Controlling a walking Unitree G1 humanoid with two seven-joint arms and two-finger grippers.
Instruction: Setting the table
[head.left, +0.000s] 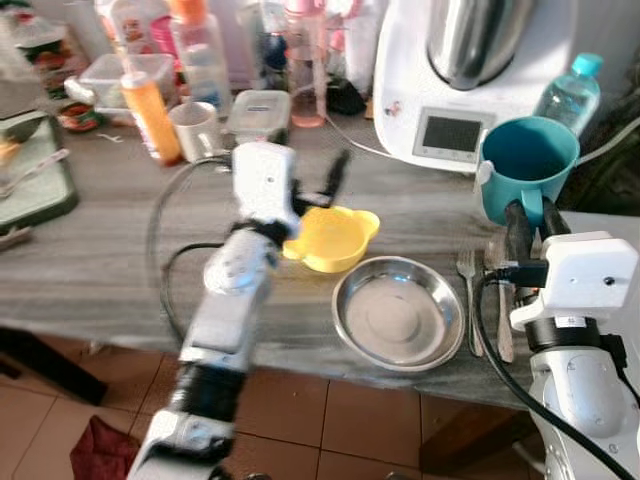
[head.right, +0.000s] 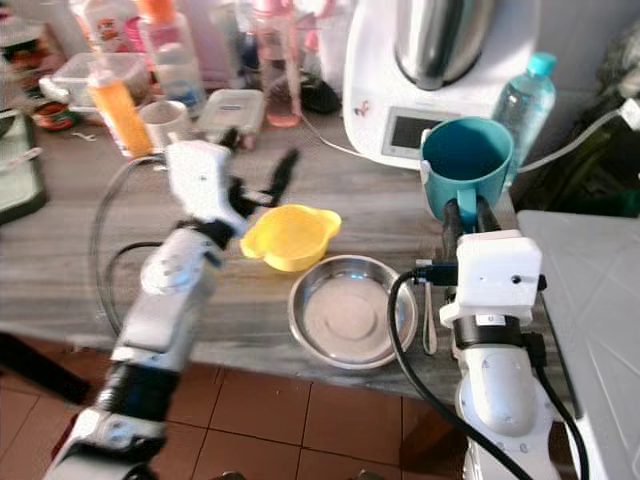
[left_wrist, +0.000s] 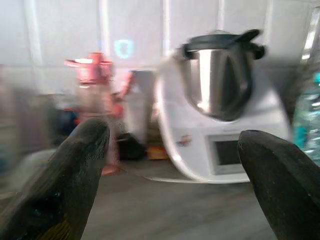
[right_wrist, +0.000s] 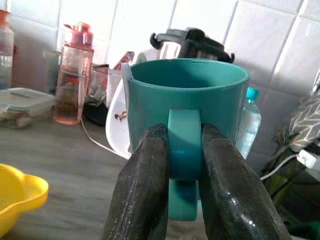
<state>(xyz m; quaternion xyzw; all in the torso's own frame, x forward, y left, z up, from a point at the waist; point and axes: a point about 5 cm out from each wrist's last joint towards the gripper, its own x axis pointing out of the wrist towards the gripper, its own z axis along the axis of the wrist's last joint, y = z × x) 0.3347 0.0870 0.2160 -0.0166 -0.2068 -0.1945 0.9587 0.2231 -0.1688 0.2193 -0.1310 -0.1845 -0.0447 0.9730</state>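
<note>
Right claw (right_wrist: 182, 150) pinches the teal mug (head.left: 527, 165) by its handle beside the steel bowl (head.left: 400, 312), fork (head.left: 468, 290) between; left claw (left_wrist: 170, 175) gapes empty above the yellow bowl (head.left: 330, 238).

White tiled wall (right_wrist: 280, 45) ahead of my grippers, grey wood-grain counter (head.left: 90, 270) under them, terracotta floor tiles (head.left: 330, 430) below, w/ daylight.

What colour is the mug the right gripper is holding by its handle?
Teal. The mug shows best in the right wrist view, its handle clamped in the right gripper.
</note>
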